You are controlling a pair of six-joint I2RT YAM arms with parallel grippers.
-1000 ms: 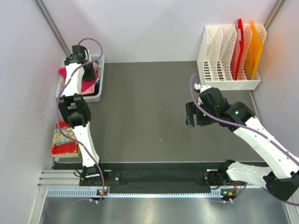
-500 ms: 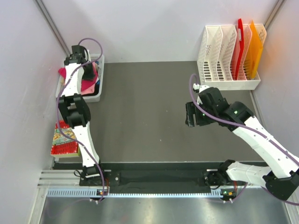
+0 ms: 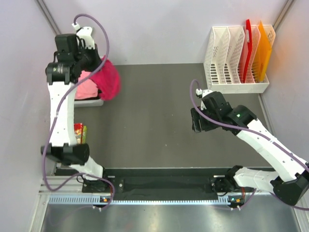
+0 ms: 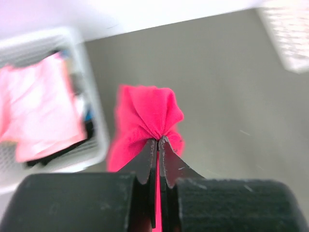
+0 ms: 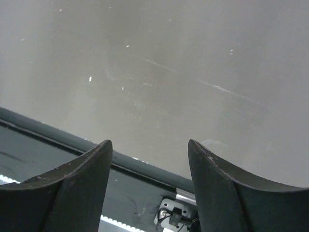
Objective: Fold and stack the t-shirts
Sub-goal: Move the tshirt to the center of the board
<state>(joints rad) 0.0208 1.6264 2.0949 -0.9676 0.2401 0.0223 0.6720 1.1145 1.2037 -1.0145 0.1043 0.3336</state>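
Note:
My left gripper (image 3: 94, 65) is raised at the back left and shut on the bright magenta-pink t-shirt (image 3: 108, 79), which hangs bunched from it over the basket's right edge. In the left wrist view the fingertips (image 4: 153, 147) pinch a gathered fold of the magenta shirt (image 4: 147, 116). The paler salmon-pink t-shirt (image 3: 86, 89) lies in the white basket (image 3: 94, 101), also seen in the left wrist view (image 4: 41, 108). My right gripper (image 3: 196, 121) is open and empty above the dark table, right of centre; its fingers (image 5: 77, 186) frame bare tabletop.
A white file rack (image 3: 234, 58) with red and orange folders stands at the back right. A colourful packet (image 3: 79, 133) lies at the left edge. A black rail (image 3: 164, 183) runs along the near table edge. Walls close in on both sides.
My left arm has risen out of the basket, lifting the magenta shirt up and to the right. The right gripper has shifted slightly down.

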